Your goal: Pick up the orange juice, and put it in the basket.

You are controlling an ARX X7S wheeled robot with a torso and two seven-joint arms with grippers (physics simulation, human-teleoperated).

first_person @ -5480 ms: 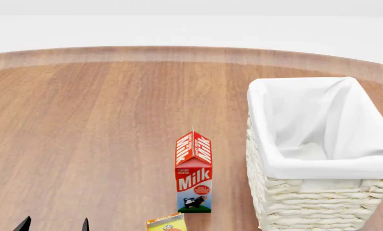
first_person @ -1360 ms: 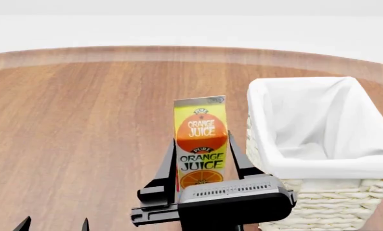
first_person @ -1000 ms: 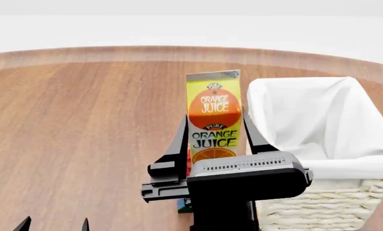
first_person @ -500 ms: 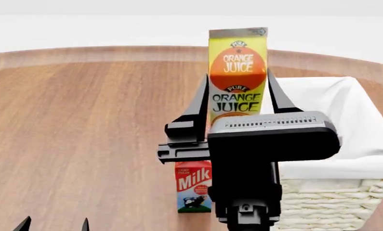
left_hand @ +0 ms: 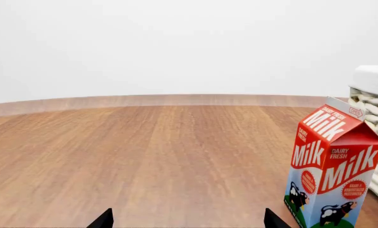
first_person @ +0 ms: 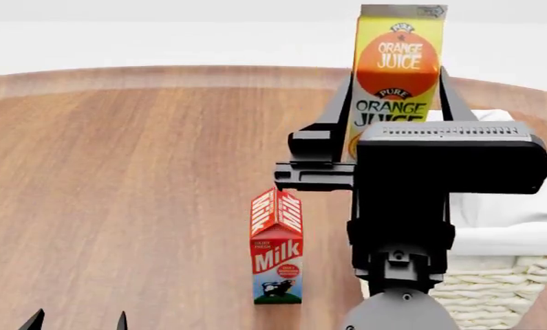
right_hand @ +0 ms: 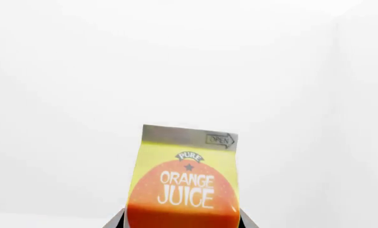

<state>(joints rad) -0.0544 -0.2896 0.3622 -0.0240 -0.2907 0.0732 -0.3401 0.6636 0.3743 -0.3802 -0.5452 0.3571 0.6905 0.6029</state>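
Observation:
My right gripper (first_person: pixel 397 103) is shut on the orange juice (first_person: pixel 397 62), a tall yellow-orange carton, and holds it upright, high above the table, over the near left part of the basket (first_person: pixel 493 289). The carton fills the low middle of the right wrist view (right_hand: pixel 185 185), a dark finger at each side of it. The cream wicker basket with white lining is mostly hidden behind the right arm. My left gripper (first_person: pixel 78 321) is open and empty, low at the front left; only its two fingertips show, also in the left wrist view (left_hand: pixel 183 221).
A red-and-white Milk carton (first_person: pixel 277 247) stands upright on the round wooden table (first_person: pixel 117 172), just left of the basket; it also shows in the left wrist view (left_hand: pixel 331 171), beside the basket's woven wall (left_hand: pixel 373 123). The right arm's black body blocks the middle of the head view.
My right gripper has lifted the orange juice from the table's front, up and to the right, to above the basket's left side. The left gripper has not moved.

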